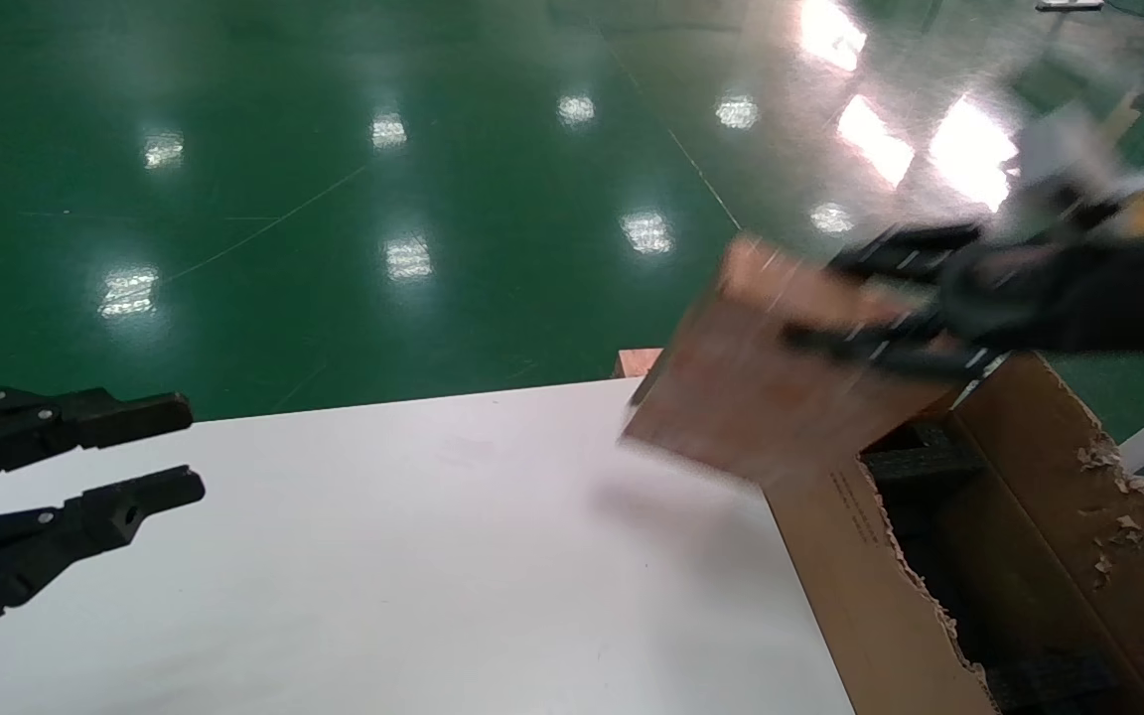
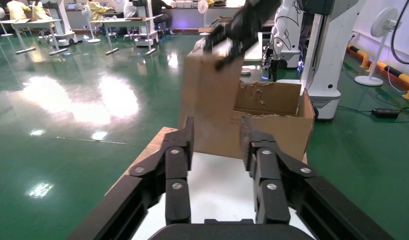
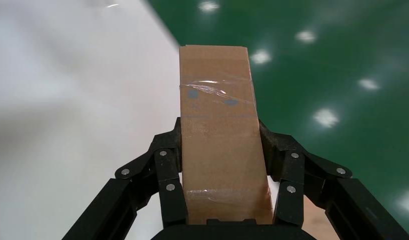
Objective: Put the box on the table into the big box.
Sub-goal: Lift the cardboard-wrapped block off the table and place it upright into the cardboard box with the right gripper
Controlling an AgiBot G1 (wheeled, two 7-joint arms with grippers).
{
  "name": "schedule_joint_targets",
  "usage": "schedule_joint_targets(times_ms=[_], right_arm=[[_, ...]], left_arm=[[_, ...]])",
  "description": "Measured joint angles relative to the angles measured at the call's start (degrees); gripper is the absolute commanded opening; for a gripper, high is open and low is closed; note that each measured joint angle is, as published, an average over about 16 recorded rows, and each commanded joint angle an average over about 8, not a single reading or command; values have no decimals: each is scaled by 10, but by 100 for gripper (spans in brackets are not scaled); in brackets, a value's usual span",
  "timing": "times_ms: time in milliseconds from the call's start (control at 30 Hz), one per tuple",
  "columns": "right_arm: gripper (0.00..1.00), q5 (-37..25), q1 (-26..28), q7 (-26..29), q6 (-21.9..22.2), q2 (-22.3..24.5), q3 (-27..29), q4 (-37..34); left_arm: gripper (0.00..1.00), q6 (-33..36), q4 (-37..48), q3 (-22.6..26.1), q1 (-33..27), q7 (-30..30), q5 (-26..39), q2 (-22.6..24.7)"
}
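The right end effector [image 1: 865, 303] grips the box [image 1: 751, 382] aloft, tilted, over the bench's [image 1: 413, 556] right edge beside the big box [image 1: 1019, 556]. Its low corner could catch that torn rim. The left end effector [image 1: 150, 452] idles released.

Small print on the big box [image 1: 855, 556] is too blurred to read.

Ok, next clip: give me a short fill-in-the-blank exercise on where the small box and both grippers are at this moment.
1. The small oblong brown cardboard box is clamped by the ____ gripper.
2. That box hangs in the air, off the flat white table, at the torn rim of the large brown corrugated ____.
3. The left gripper hovers over the table with its fingers ____.

Missing words: right; carton; open
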Motion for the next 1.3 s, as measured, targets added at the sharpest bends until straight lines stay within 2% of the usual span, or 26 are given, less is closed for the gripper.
schedule_joint_targets(times_ms=[167, 300, 500, 667, 900, 1300], right_arm=[[0, -37, 56, 71, 33, 73, 15, 46], [0, -67, 79, 126, 67, 137, 18, 85], [0, -91, 77, 191, 131, 223, -11, 140], [0, -84, 63, 218, 191, 272, -61, 169], [0, -51, 54, 216, 272, 301, -143, 172], [0, 21, 52, 200, 386, 299, -278, 155]], left_arm=[[0, 0, 0, 0, 0, 0, 0, 0], [0, 0, 0, 0, 0, 0, 0, 0], [0, 0, 0, 0, 0, 0, 0, 0], [0, 0, 0, 0, 0, 0, 0, 0], [0, 0, 0, 0, 0, 0, 0, 0], [0, 0, 0, 0, 0, 0, 0, 0]])
